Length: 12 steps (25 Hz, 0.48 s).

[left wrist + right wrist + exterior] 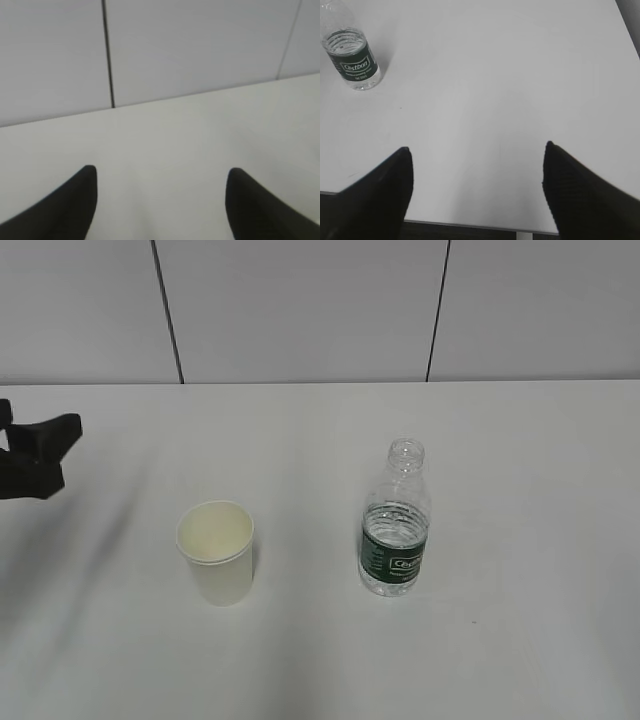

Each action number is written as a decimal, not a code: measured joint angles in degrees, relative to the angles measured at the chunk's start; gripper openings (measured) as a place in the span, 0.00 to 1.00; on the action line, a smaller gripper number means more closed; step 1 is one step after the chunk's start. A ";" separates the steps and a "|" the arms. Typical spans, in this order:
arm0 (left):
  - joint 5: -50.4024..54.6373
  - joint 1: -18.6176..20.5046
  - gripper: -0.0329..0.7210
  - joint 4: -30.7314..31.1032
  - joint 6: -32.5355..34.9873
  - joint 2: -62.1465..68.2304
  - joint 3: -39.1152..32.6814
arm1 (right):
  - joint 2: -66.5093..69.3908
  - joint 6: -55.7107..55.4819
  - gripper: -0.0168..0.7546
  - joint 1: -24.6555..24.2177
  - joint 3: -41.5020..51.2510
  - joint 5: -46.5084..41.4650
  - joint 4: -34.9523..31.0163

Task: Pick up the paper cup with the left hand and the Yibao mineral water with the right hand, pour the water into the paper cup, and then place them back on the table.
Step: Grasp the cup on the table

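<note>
The white paper cup (216, 550) stands upright on the white table (520, 460), left of centre. The Yibao mineral water (395, 525), clear with a dark green label and no cap, stands upright to its right; it also shows at the top left of the right wrist view (352, 60). My left gripper (40, 455) is at the far left edge, well left of the cup; in its wrist view (160, 175) the fingers are wide apart over bare table, with nothing between them. My right gripper (477, 152) is open and empty over the table's near edge, out of the exterior view.
A grey panelled wall (300, 310) with dark seams runs behind the table. The table's front edge (470, 223) lies just under my right gripper.
</note>
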State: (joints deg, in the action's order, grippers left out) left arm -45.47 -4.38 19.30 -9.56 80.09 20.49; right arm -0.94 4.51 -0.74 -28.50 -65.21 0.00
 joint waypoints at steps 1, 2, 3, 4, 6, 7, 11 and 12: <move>-0.79 0.00 0.74 2.20 -0.85 1.16 0.00 | 0.00 0.00 0.79 0.00 0.00 0.00 0.00; -1.45 0.00 0.74 4.87 -1.71 2.43 0.00 | 0.00 0.00 0.79 0.00 0.00 0.00 0.00; -1.84 0.00 0.74 7.09 -2.46 3.61 0.00 | 0.00 0.00 0.79 0.00 0.00 0.00 0.00; -2.21 0.00 0.74 9.34 -2.94 4.57 -0.06 | 0.00 0.00 0.79 0.00 0.00 0.00 0.00; -3.64 0.00 0.74 12.69 -3.51 6.68 -0.64 | 0.00 0.00 0.79 0.00 0.00 0.00 0.00; -4.28 0.00 0.74 13.83 -3.58 7.69 -0.90 | 0.00 0.00 0.79 0.00 0.00 0.00 0.00; -5.16 0.00 0.74 17.83 -3.64 11.59 -1.23 | 0.00 0.00 0.79 0.00 0.00 0.00 0.00; -5.41 0.00 0.74 18.74 -3.64 12.49 -1.23 | 0.00 0.00 0.79 0.00 0.00 0.00 0.00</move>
State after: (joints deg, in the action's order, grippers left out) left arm -50.89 -4.38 38.04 -13.20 92.58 19.25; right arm -0.94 4.51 -0.74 -28.50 -65.21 0.00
